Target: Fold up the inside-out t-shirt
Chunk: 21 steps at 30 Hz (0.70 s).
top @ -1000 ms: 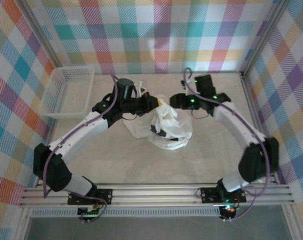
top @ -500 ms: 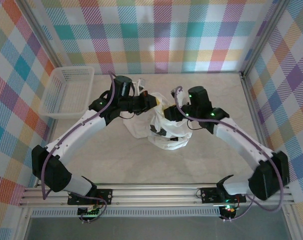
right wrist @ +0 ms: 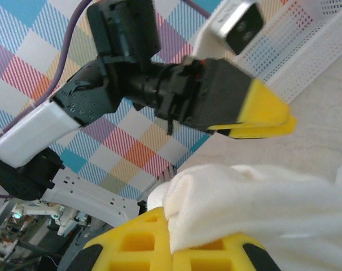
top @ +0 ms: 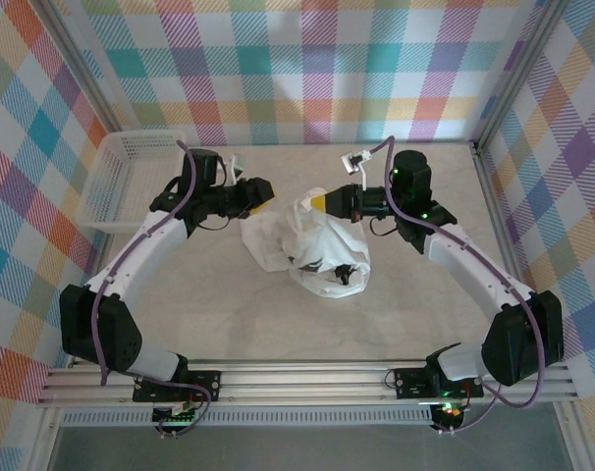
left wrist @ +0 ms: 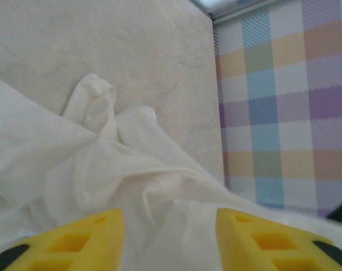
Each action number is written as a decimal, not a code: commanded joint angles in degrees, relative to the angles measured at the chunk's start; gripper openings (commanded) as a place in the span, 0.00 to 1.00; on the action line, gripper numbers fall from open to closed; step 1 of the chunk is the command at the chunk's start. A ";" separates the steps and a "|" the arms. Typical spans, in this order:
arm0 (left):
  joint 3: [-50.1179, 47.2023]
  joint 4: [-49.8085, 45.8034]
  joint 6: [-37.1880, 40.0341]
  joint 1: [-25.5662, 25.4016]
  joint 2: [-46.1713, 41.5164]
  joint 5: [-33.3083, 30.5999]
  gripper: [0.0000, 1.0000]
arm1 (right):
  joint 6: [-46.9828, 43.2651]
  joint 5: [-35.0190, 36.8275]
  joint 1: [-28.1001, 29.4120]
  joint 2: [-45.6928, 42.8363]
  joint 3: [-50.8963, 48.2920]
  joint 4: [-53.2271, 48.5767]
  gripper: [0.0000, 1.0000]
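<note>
Let go with the left gripper, now parted and drawn back toward nine o'clock, clear of the inside-out t-shirt. Clamped the right gripper onto a raised fold at the heap's twelve o'clock edge. Reads as a handover, likely for lifting and shaking out; no fold made yet. Bunched mid-way across the pale marbled table. Hemmed in by plaid walls, with a white mesh basket at ten o'clock.
</note>
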 commanded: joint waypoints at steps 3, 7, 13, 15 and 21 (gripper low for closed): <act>-4.94 -4.25 5.69 -3.42 -12.76 -5.19 0.52 | 4.61 -2.71 -1.08 2.33 0.11 3.67 0.00; -7.46 -0.26 3.40 -11.62 -13.37 -11.03 0.49 | 3.21 -2.62 -1.11 3.24 1.67 0.95 0.00; -3.54 4.51 4.21 -18.78 -3.66 -18.97 0.50 | 3.51 -2.51 -0.91 2.85 2.15 -0.02 0.00; -2.97 7.02 4.19 -18.76 -1.56 -22.06 0.49 | 3.77 -2.31 -0.90 2.50 2.17 -0.50 0.00; -1.29 8.44 2.94 -18.02 -2.74 -22.65 0.00 | 3.91 1.33 -2.19 2.00 2.32 -5.57 0.00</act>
